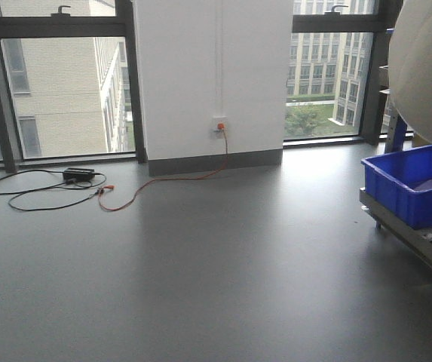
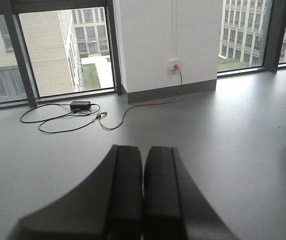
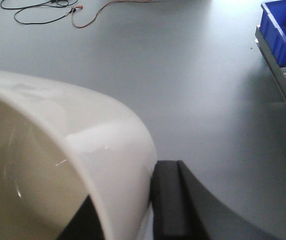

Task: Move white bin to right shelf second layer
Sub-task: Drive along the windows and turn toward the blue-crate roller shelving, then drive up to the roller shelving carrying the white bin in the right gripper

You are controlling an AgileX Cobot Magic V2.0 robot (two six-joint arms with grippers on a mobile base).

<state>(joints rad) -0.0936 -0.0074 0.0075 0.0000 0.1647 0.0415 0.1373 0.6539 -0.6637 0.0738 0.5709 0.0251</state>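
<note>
Claw on right arm (image 3: 125,210) pinches rim of white bin (image 3: 58,125), held aloft; left claw (image 2: 143,156) closed, empty.

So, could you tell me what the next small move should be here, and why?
Probably carry the white bin rightward toward the shelf: the right gripper is clamped on its rim, and the shelf stands at the right edge.
</note>
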